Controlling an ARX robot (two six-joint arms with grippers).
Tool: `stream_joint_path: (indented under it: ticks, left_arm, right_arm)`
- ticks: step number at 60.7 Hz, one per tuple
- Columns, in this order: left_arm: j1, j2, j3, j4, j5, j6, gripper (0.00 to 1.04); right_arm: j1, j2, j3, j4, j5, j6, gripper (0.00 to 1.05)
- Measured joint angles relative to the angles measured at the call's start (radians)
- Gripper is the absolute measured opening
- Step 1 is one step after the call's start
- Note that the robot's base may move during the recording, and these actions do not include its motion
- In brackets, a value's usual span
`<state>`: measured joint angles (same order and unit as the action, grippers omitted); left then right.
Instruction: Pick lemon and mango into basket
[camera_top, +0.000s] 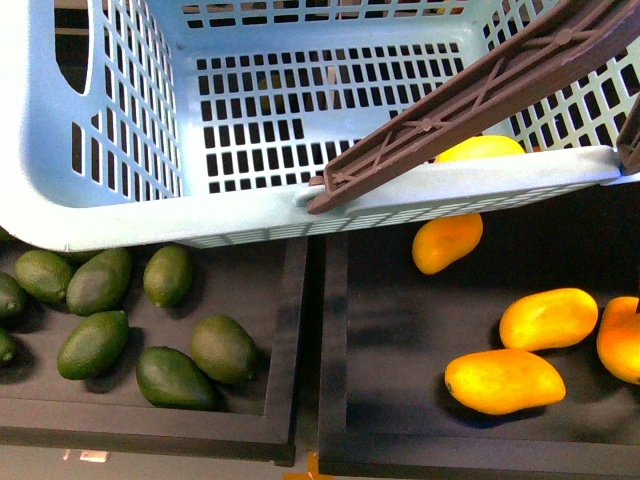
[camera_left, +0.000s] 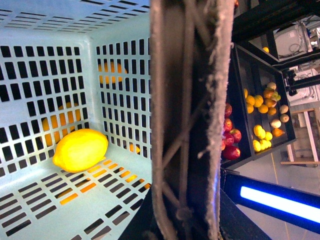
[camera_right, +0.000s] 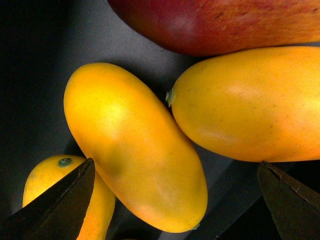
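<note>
Front view: oval yellow lemon (camera_top: 480, 148) inside pale turquoise slotted plastic basket (camera_top: 150, 215), near its right corner. Left wrist view: brown ribbed handle (camera_left: 185, 125); left gripper not made out, grip cannot tell. Right wrist view: right gripper (camera_right: 176, 165) wide open, empty, straddling elongated yellow-orange mango (camera_right: 135, 145) on black tray (camera_right: 30, 60). Best centred across its width, clear of touching neighbour mango (camera_right: 245, 105), then closed.

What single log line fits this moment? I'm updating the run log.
lemon: in basket | mango: not grasped | right gripper: open over mango
</note>
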<state>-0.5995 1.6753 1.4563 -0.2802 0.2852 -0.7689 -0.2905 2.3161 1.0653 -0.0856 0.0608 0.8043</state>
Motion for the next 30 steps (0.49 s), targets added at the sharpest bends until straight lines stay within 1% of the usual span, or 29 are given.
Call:
stream_joint_path:
  ticks: [16,30]
  left_arm:
    - [0.0,0.0,0.0,0.0,-0.002,0.0,0.06]
    - [0.0,0.0,0.0,0.0,-0.003,0.0,0.06]
  right_arm:
    - [0.034,0.073,0.068,-0.011,0.001,0.0,0.96]
    - [0.037,0.12,0.111,-0.006,0.01,-0.005,0.96]
